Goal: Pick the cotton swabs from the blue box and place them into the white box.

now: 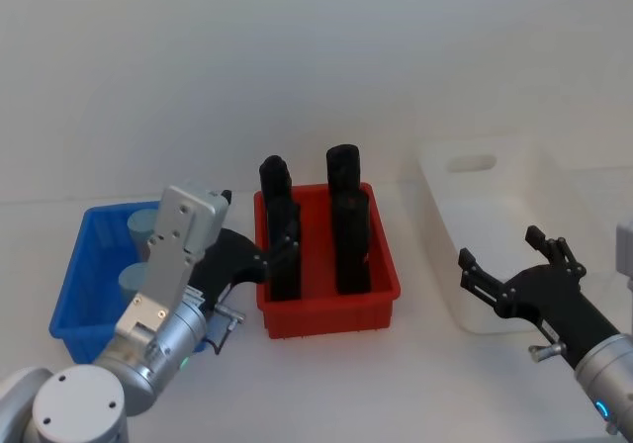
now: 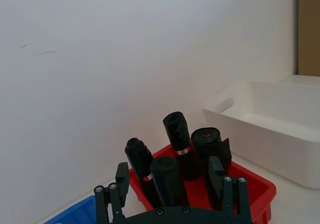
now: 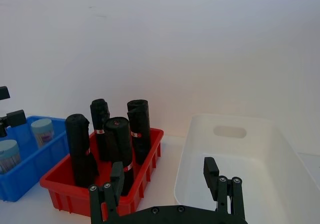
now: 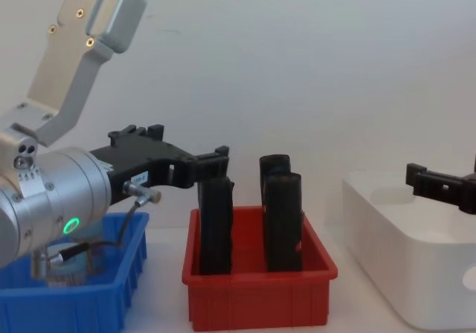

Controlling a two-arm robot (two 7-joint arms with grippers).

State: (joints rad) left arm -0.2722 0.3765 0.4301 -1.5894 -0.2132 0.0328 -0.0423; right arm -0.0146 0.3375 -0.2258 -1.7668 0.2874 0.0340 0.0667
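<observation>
Two jars of swabs [image 1: 145, 227] stand in the blue box [image 1: 87, 255], one by its 12 o'clock wall and the other nearer the middle, partly hidden by the left arm. The left gripper [image 4: 186, 151] hangs above the blue box's 3 o'clock rim, pointing toward 3 o'clock at the red bin [image 1: 331, 314]. Its fingers are spread with nothing between them, and one fingertip is close to the top of a black roll [image 1: 285, 240] in the bin. Four black rolls stand upright in the red bin, which sits between the two boxes. At 3 o'clock from the bin lies the white box [image 1: 450, 225], with no swabs seen inside. The right gripper [image 1: 500, 247] hovers by that box's 7 o'clock corner, fingers wide apart and holding nothing.
</observation>
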